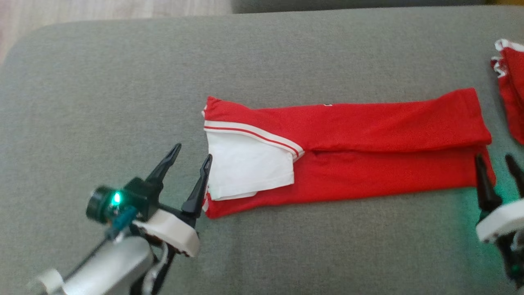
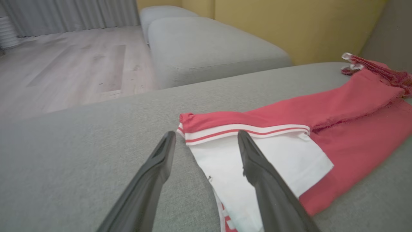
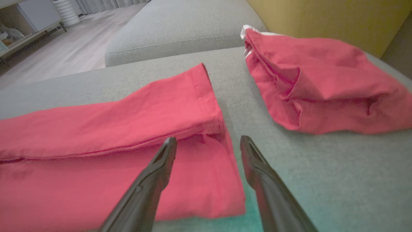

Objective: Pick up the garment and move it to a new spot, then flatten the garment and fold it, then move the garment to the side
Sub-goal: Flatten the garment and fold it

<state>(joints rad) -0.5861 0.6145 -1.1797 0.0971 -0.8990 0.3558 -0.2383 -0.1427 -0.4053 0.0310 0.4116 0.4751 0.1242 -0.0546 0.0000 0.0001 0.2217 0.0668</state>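
Note:
A red garment (image 1: 368,139) with a white sleeve and striped trim lies folded into a long band across the grey sofa cushion (image 1: 123,82). My left gripper (image 1: 192,157) stands open at the band's left end, its right finger above the white sleeve (image 2: 276,154) and its left finger over bare cushion. At the band's right end my right gripper (image 1: 495,164) is open too, straddling the near right corner of the red garment (image 3: 128,129). Neither holds any cloth.
A second red garment (image 3: 322,87), crumpled with white trim, lies on the cushion just right of the band (image 1: 511,86). Behind are another grey cushion (image 2: 209,45), a yellow wall and wooden floor (image 2: 64,64). The cushion's rounded corner is at far left.

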